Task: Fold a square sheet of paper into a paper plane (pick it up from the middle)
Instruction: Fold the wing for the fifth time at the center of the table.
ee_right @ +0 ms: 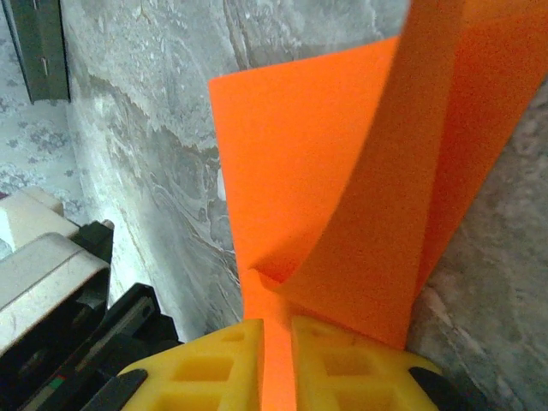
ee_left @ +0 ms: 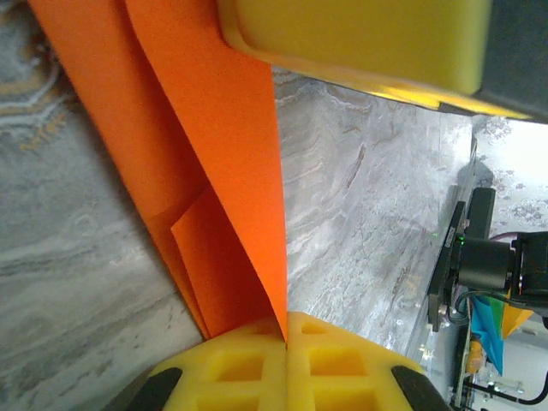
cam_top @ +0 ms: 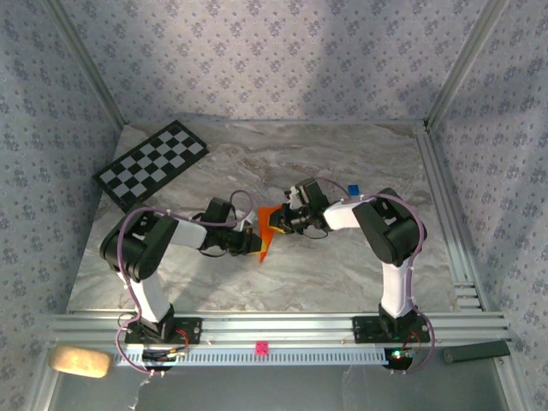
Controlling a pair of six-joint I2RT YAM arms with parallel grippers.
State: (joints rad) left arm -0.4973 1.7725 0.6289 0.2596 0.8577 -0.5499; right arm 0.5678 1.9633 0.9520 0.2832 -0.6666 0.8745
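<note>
The square sheet of paper (cam_top: 267,226) is bright orange and stands folded into layers above the marble table, mid-table between both arms. My left gripper (cam_top: 255,243) is shut on its lower edge; in the left wrist view the yellow fingertips (ee_left: 248,360) pinch one layer (ee_left: 224,163) at the left gripper (ee_left: 286,325). My right gripper (cam_top: 280,219) is slightly open around the sheet from the other side. In the right wrist view the paper (ee_right: 342,188) curls up from between the right gripper (ee_right: 276,332) jaws. A yellow finger (ee_left: 360,38) of the right gripper crosses the top of the left wrist view.
A black-and-white checkerboard (cam_top: 151,163) lies at the back left. A tiny blue cube (cam_top: 352,189) sits behind the right arm. A small pink piece (cam_top: 259,347) rests on the front rail (cam_top: 282,330). Metal rails (cam_top: 449,223) border the table's right side.
</note>
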